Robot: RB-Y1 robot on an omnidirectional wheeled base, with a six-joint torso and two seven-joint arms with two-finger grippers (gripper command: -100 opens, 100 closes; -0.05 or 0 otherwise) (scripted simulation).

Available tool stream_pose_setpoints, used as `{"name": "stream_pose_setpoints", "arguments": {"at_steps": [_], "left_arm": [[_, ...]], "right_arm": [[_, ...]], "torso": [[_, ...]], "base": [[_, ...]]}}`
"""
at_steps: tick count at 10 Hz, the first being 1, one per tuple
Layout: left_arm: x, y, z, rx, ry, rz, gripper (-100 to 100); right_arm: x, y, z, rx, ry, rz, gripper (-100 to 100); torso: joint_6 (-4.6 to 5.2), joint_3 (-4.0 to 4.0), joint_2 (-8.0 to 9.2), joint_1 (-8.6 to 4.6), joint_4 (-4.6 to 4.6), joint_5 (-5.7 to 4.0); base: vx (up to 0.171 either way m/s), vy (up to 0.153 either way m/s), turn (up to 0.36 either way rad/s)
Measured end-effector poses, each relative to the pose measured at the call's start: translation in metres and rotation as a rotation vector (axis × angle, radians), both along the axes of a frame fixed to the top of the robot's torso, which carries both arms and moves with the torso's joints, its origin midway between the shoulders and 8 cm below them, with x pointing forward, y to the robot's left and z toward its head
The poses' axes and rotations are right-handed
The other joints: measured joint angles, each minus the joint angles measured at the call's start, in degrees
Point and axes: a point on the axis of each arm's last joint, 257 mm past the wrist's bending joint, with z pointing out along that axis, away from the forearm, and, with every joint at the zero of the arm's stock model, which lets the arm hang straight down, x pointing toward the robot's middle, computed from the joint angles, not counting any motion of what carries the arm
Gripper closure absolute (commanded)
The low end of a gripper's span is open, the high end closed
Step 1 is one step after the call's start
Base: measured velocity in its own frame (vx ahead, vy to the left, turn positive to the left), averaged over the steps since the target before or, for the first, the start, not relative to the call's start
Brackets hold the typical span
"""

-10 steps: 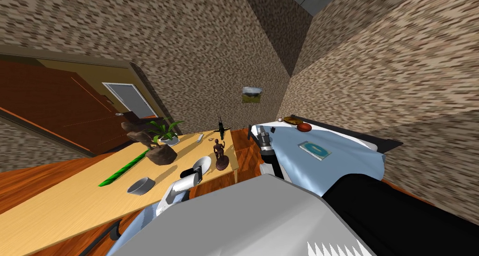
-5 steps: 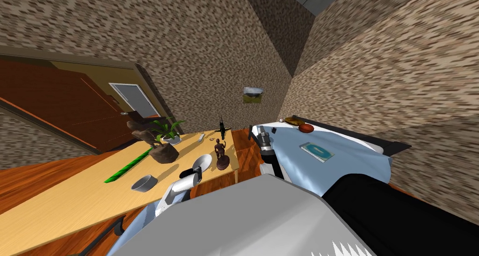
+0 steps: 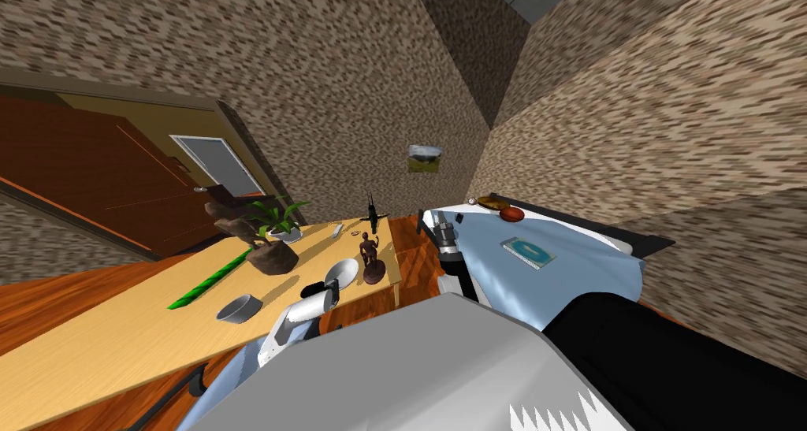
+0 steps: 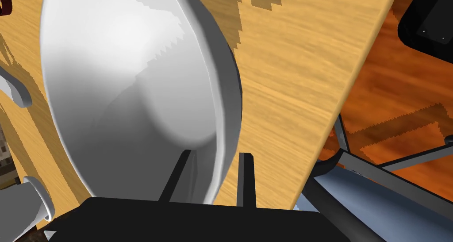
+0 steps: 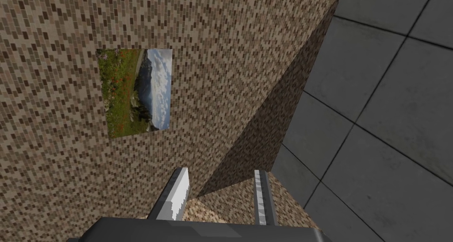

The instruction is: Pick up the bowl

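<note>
Grip's on: the left gripper [image 4: 211,182] pinches the rim of the shallow white round bowl [image 4: 132,75], which is tipped on edge over the light wooden table [image 4: 283,97]. Next, I reckon, comes a steady lift clear of the dark brown figurine [image 3: 368,251]. The right gripper [image 5: 219,195] hangs parted and empty. Speckled brown walls [image 3: 315,72] and a reddish wood floor [image 3: 47,300] surround us.

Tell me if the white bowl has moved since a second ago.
No. The white bowl, in the left gripper, sits just as near the statuette; the slight shift is my head's.
</note>
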Motion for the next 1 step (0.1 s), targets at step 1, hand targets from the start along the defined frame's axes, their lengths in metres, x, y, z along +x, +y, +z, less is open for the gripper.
{"name": "stream_pose_setpoints", "arguments": {"at_steps": [1], "left_arm": [[-0.0008,0.0,0.0001,0.001,0.003,-0.001,0]], "right_arm": [[0.0,0.0,0.0,0.0,0.0,0.0,0]], "torso": [[-0.02,-0.01,-0.03,0.05,0.01,0.03]], "base": [[0.0,0.0,0.0]]}}
